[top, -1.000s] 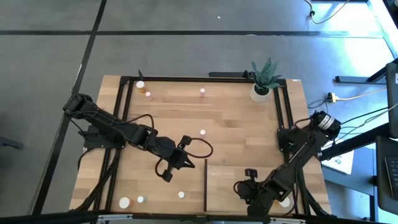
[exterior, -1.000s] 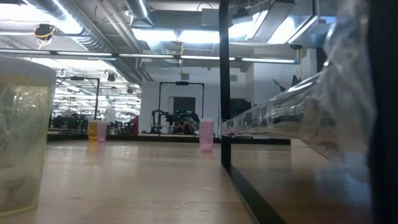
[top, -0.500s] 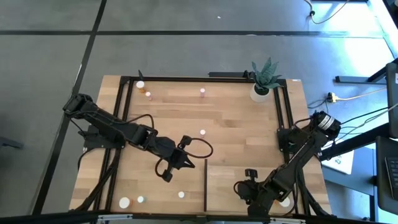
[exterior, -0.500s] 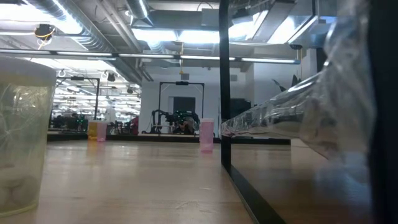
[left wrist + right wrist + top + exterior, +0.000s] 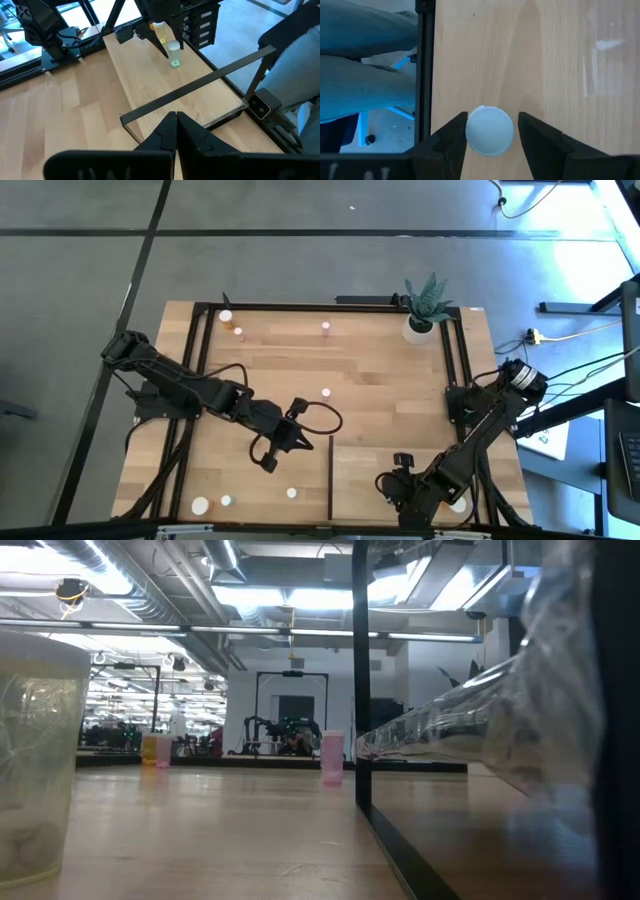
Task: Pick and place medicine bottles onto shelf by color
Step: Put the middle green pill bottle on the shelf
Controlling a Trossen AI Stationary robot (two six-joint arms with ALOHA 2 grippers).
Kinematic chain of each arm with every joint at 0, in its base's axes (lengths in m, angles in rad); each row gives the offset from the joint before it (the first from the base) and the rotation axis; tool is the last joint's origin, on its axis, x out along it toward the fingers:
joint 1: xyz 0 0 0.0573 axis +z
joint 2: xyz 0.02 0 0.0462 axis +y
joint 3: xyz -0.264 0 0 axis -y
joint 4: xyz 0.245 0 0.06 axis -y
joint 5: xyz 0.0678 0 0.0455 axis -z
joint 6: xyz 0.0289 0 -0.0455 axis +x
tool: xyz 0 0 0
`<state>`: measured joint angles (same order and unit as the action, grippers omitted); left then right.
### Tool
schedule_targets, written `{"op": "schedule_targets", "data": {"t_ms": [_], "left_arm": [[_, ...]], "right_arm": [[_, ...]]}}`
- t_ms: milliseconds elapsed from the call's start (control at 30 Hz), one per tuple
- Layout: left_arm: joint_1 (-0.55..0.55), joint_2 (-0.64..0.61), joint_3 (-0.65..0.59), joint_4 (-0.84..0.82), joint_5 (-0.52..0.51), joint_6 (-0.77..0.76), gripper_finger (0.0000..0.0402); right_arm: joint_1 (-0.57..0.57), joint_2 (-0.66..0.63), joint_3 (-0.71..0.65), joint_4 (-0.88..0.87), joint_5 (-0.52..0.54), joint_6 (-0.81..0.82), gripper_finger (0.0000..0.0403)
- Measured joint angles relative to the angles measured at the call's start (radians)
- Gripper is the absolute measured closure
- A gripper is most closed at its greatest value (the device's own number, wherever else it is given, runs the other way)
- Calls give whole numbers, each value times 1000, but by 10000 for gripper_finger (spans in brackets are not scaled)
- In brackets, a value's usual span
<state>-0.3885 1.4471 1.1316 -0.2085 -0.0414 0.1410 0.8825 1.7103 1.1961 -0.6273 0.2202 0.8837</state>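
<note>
Change: we see the right gripper [image 5: 490,131] stand a little wider than a second ago; its fingers [image 5: 452,135] now flank the white cap with a slim gap on one side. Nothing else on the table [image 5: 280,370] has shifted.
Bottles: we count nine in all. Three along the far edge, two pink [image 5: 326,328]. One mid-table [image 5: 326,393]. Three near the left front, largest [image 5: 200,506]. Two white-capped bottles [image 5: 490,131] on the shelf [image 5: 370,465].
Shelf: near right part of the table, dark edge on its left.
Left gripper [image 5: 176,131]: pressed together, empty, mid-table, just left of the shelf edge.
Right arm: folded low over the shelf's near end.
Plant pot [image 5: 418,330]: far right corner.
</note>
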Motion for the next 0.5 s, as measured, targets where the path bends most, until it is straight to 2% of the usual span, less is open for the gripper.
{"op": "schedule_targets", "data": {"t_ms": [500], "left_arm": [[0,0,0,0,0,0,401]], "right_arm": [[-19,-1,0,4,-36,-14,225]]}}
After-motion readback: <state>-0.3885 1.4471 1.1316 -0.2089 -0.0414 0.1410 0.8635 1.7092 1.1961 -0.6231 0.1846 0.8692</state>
